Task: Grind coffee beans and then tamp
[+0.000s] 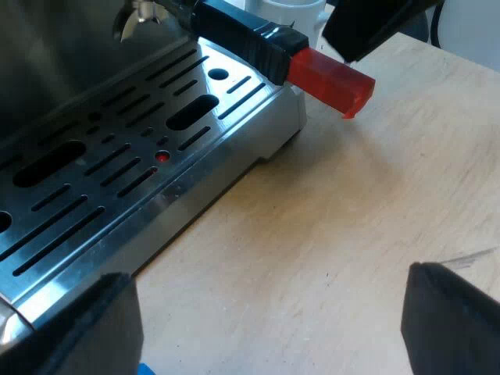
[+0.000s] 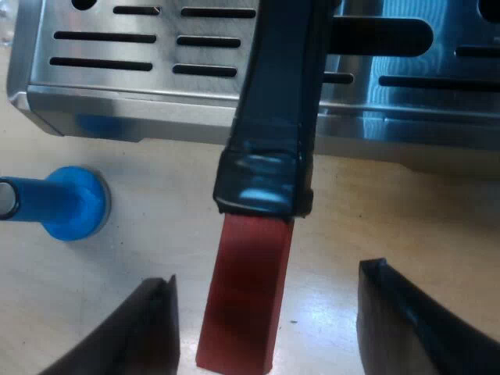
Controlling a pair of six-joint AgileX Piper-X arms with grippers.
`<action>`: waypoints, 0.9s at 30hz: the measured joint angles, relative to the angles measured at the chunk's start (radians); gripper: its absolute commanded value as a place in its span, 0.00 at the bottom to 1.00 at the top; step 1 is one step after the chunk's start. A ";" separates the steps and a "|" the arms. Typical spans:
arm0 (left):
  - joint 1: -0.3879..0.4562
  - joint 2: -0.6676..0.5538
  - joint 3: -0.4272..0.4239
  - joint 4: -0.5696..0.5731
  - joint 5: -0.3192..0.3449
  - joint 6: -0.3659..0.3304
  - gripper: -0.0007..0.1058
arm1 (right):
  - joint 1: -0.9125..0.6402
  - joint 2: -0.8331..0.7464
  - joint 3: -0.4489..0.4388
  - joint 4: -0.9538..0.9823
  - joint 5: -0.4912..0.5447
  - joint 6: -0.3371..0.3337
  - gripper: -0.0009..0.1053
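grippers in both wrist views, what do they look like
Left gripper has two matte black fingers, broad with blunt, angular tips. Right gripper looks the same: two plain black fingers, wedge-shaped, with no markings visible.

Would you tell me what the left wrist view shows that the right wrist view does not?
Left wrist view: a white object behind the handle and a small red spot on the drip tray. Right wrist view: the blue tamper on the table. Shared: the slotted drip tray, the handle with its red end, the wooden table.
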 measured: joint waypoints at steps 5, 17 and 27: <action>0.000 0.000 0.000 0.000 0.003 0.000 0.66 | 0.000 0.040 0.000 -0.028 0.001 0.000 0.50; 0.000 0.000 0.000 -0.003 0.003 0.000 0.66 | 0.000 0.117 0.000 -0.094 0.005 0.011 0.50; 0.000 0.000 0.000 -0.004 0.003 0.000 0.66 | 0.000 0.164 0.000 -0.098 0.027 0.074 0.50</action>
